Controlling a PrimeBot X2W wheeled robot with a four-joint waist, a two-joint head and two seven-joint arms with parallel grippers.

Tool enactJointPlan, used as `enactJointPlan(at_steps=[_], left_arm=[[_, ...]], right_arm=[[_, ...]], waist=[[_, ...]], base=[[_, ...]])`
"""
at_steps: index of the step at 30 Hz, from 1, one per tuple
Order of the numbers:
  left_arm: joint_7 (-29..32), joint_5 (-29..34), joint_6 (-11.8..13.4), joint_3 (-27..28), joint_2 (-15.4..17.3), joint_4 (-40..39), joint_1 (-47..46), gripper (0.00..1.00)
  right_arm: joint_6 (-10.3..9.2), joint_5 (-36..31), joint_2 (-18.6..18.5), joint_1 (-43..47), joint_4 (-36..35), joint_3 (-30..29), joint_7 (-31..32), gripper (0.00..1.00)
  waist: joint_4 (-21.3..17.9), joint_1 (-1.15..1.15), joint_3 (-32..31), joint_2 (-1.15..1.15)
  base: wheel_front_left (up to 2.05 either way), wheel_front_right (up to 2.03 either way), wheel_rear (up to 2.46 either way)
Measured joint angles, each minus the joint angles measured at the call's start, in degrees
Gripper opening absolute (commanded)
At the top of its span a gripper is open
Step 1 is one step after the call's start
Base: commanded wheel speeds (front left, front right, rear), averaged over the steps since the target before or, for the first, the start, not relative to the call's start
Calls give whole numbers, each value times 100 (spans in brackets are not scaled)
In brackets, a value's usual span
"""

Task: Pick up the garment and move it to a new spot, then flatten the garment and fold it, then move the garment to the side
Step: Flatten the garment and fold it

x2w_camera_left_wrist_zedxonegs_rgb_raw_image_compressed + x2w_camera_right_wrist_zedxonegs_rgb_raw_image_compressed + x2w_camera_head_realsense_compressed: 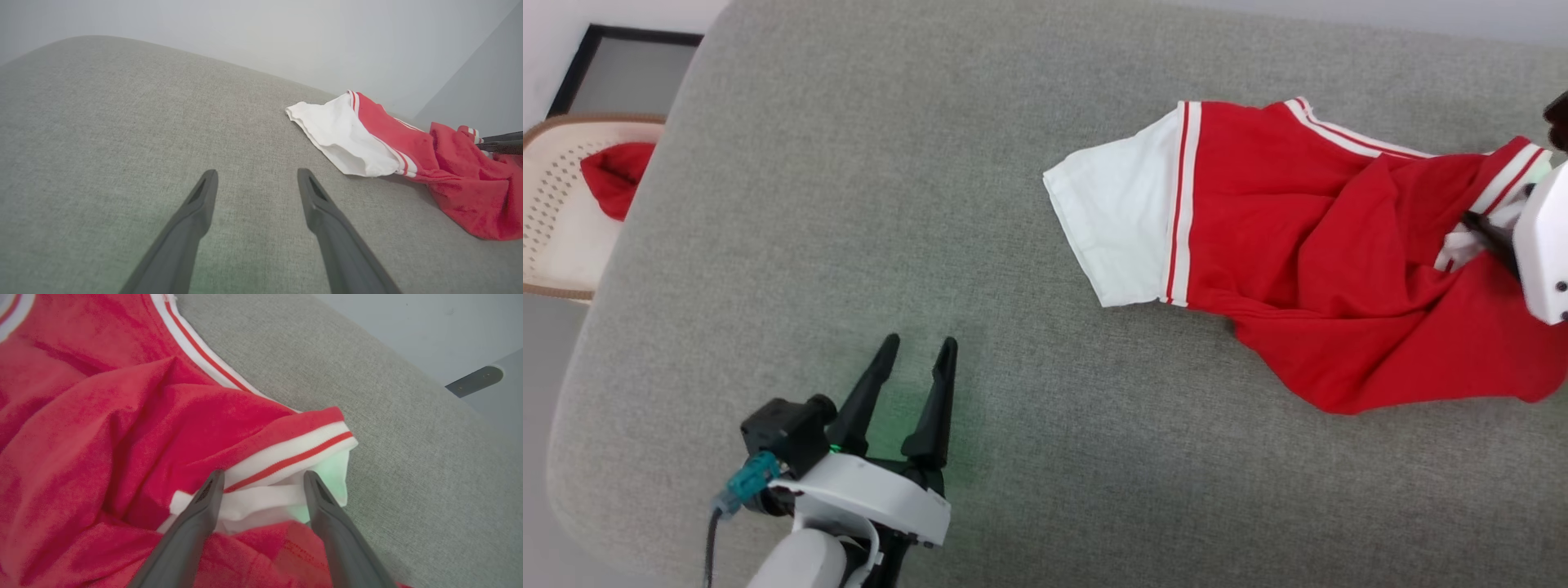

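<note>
Cream perforated basket (547, 245) at the far left holds a plain red cloth (617, 175). Next, the left gripper (920, 343) hovers over the grey woven-fabric cushion (849, 204), fingers spread, holding nothing. Rightward, the red jersey T-shirt with white sleeves and striped trim (1298, 245) lies crumpled on that cushion. At its right end the right gripper (263, 473), fingers apart, straddles a bunched white cuff.

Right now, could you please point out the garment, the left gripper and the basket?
garment (1298, 245), head view, on its red body.
left gripper (920, 340), head view, midway between its fingertips.
basket (551, 196), head view, on its perforated cream wall.
</note>
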Motion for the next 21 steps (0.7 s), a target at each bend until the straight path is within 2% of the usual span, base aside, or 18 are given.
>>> enactJointPlan(at_steps=[9, 21], left_arm=[[0, 321, -326, 280, -282, 263, 18, 100], [0, 595, -525, 408, -485, 437, -74, 100]], right_arm=[[0, 191, -78, -82, 277, 133, 104, 100], [0, 100, -38, -55, 205, 103, 517, 100]], waist=[[-82, 0, 106, 0], [-202, 0, 236, 0]], base=[[0, 0, 0], [0, 0, 0]])
